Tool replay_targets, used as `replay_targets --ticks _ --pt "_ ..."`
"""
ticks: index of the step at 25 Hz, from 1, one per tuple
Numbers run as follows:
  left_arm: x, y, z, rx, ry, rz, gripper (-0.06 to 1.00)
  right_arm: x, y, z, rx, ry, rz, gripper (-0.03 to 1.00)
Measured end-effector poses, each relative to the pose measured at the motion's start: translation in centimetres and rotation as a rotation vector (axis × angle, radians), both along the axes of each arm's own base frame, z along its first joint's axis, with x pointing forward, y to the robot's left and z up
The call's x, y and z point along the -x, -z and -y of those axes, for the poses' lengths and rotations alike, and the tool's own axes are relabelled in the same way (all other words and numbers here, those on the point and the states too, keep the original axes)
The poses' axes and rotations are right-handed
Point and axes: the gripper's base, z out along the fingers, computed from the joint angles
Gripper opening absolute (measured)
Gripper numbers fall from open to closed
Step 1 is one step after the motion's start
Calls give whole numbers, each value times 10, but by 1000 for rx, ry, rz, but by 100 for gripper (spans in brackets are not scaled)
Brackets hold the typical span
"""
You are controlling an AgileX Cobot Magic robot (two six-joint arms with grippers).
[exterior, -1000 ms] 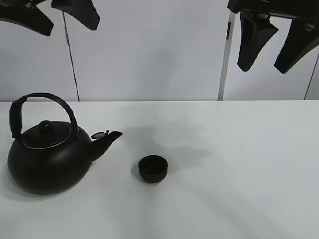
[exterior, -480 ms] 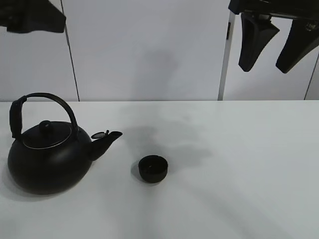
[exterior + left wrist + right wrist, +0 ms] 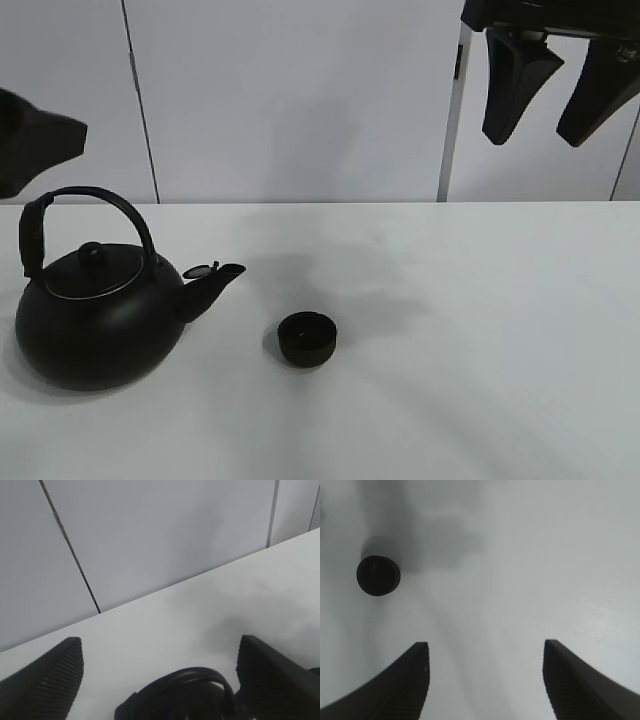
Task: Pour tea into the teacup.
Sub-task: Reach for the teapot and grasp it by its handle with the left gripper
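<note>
The teacup (image 3: 307, 337) is a tiny black handleless cup on the white table (image 3: 480, 330), a little right of the spout of the big black kettle (image 3: 95, 315). At the left edge of the exterior view, a finger (image 3: 35, 145) of my left gripper hangs just above the kettle's arched handle (image 3: 90, 200). In the left wrist view the left gripper (image 3: 160, 645) is open, with the kettle's handle (image 3: 185, 687) below and between the fingers. My right gripper (image 3: 555, 100) hangs high at the back right, open and empty. Its wrist view shows the right gripper (image 3: 485, 647) well above the table, with the teacup (image 3: 378, 575) off to one side.
A pale panelled wall (image 3: 300, 100) with a metal upright (image 3: 450, 110) closes the table's far edge. White tabletop stretches right of the teacup and in front of it.
My left gripper has come down and to the left, from the top of the view to just above the kettle's handle. The right gripper, kettle and teacup have hardly moved.
</note>
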Motion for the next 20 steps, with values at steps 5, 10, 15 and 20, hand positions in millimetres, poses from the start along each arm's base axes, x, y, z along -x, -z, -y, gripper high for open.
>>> replay_targets --ticks 5,10,15,20 --pt "13 19 -10 1 -33 41 60 0 0 0 1 0 0 45" --pt "6 35 -9 -13 -60 22 60 0 0 0 1 0 -1 45" --pt "-3 49 -11 -7 -125 6 60 0 0 0 2 0 -2 45" --pt "-8 60 -12 -19 -157 -1 60 0 0 0 2 0 -2 45"
